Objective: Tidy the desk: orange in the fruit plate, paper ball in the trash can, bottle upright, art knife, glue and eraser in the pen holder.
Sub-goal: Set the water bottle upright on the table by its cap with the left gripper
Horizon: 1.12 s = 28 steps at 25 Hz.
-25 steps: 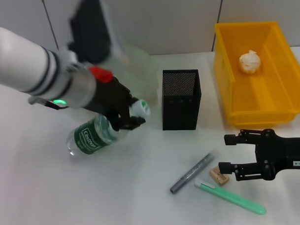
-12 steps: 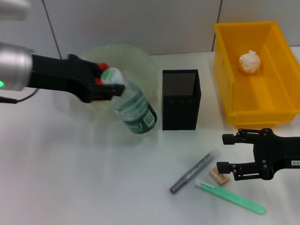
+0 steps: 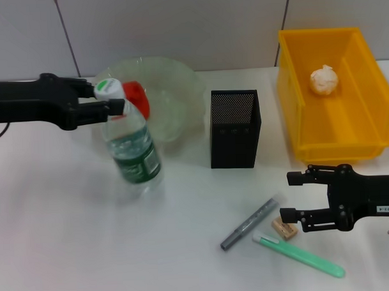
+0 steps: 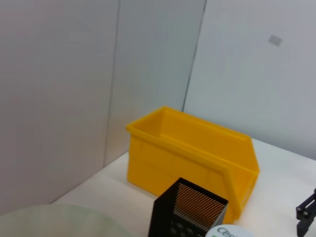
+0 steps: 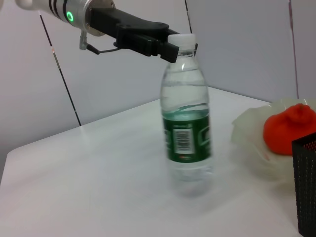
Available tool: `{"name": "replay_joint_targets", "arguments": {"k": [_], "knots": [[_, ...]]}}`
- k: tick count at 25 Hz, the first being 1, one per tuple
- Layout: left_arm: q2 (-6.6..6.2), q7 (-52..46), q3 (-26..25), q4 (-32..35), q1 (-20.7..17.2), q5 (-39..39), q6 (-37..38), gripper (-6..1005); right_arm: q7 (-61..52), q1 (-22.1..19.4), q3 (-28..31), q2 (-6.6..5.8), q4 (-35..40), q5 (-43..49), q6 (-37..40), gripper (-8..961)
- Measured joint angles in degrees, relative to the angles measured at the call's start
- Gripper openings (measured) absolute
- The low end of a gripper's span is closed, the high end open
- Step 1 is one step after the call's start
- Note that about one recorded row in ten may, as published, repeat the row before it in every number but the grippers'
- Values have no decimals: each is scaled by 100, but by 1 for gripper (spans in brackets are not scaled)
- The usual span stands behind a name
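Left tool (image 3: 110,100) is clamped on the cap of the bottle (image 3: 132,147), fingers either side of the neck; right wrist cam shows the same grip (image 5: 170,44). Bottle stands upright on the worktop (image 3: 70,239), w/ the fruit plate (image 3: 170,89) just behind it, the orange (image 3: 136,98) sitting in the plate. Right tool (image 3: 293,196) hangs low over the worktop, fingers apart, holding nothing; I see the eraser (image 3: 284,228) just beside its lower finger, art knife (image 3: 250,223) and glue (image 3: 300,257) lying near it. Pen holder (image 3: 235,128) stands between plate and trash can (image 3: 367,136); paper ball (image 3: 324,79) is in the can.
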<state>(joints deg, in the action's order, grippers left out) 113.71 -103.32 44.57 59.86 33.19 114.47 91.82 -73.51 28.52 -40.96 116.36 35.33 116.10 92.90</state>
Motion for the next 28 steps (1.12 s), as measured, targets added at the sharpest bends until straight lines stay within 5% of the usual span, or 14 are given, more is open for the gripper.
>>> {"name": "replay_joint_targets", "arguments": {"k": [28], "knots": [[221, 1259, -646, -474, -470, -180, -487, 443, 13, -31, -1, 29, -29, 0, 0, 818]]}}
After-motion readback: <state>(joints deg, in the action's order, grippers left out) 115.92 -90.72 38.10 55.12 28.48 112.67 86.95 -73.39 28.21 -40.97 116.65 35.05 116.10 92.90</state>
